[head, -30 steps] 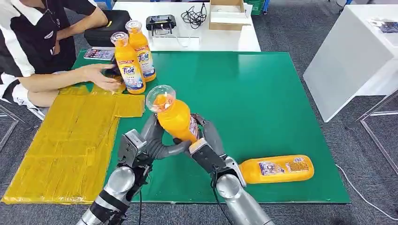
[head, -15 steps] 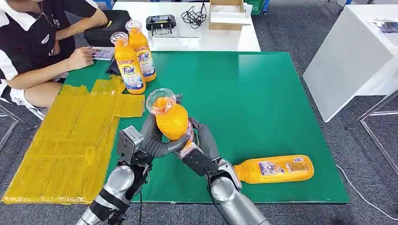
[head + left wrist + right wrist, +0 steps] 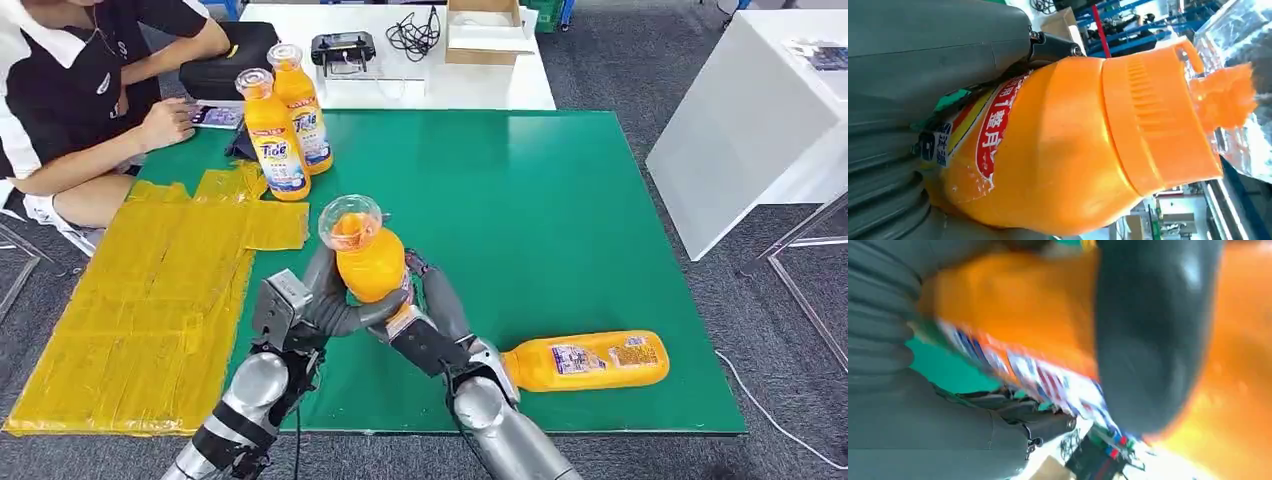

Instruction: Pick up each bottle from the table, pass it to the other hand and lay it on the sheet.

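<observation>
You are watching the handover settle: compared with a second ago, the held bottle [image 3: 368, 262] is standing a little more upright and sitting slightly nearer the left hand [image 3: 325, 300], above the green table [image 3: 560, 200] near its front edge. Both hands are wrapped on it now. The left hand's fingers are curling round its middle from the left, and the right hand [image 3: 432, 305] is clamping it from the right, with the left hand's dark thumb [image 3: 1153, 335] pressing across the bottle in the right wrist view. Neither grip is opening yet, so you are probably mid-transfer; the right hand will likely need to let go before the bottle can travel to the yellow sheet [image 3: 140, 300] at the table's left edge.

The person's hand [image 3: 165, 122] is now resting near the table's far-left corner, off the sheet. One bottle [image 3: 590, 361] is lying at the front-right of the table, and two more [image 3: 275, 140] are standing by the far-left corner.
</observation>
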{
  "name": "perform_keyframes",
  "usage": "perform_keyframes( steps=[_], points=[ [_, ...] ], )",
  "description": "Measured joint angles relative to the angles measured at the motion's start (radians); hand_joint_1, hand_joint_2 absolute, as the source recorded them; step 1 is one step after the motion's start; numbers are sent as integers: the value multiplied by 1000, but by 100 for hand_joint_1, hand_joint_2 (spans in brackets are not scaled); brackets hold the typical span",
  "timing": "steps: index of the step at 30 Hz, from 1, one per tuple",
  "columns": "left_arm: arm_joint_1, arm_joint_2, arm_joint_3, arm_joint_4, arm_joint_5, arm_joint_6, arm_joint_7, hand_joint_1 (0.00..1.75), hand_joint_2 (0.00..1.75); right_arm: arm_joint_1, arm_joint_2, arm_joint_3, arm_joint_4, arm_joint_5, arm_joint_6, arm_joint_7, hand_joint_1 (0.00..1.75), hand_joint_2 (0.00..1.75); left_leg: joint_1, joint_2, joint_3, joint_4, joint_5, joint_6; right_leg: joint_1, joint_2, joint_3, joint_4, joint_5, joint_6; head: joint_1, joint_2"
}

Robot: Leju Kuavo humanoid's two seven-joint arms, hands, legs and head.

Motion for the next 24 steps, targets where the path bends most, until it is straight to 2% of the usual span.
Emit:
perform_keyframes(
  steps=[7,13,18,21,24],
  points=[
    [-1,61,60,-34,-317,159,40,175,175,70,-86,-121,-216,97,-57,3,0,175,0,0,0,0,0,0,0,0,0,0,0,0,0,0],
    [-59,149,126,-22,-820,291,197,175,175,144,-150,-198,-385,249,-67,17,0,175,1,0,0,0,0,0,0,0,0,0,0,0,0,0],
    [-124,202,151,57,-1176,274,351,175,175,184,-186,-228,-509,373,-69,45,0,175,1,1,0,0,0,0,0,1,0,0,0,0,0,0],
    [-152,209,144,151,-1393,252,454,175,175,201,-195,-227,-560,493,-65,96,0,175,1,1,0,0,0,0,0,1,0,0,0,0,0,0],
    [-159,209,122,247,-1480,243,504,175,175,211,-203,-217,-588,558,-56,136,0,175,1,2,0,0,0,0,0,1,0,0,0,0,0,0]
  ],
)
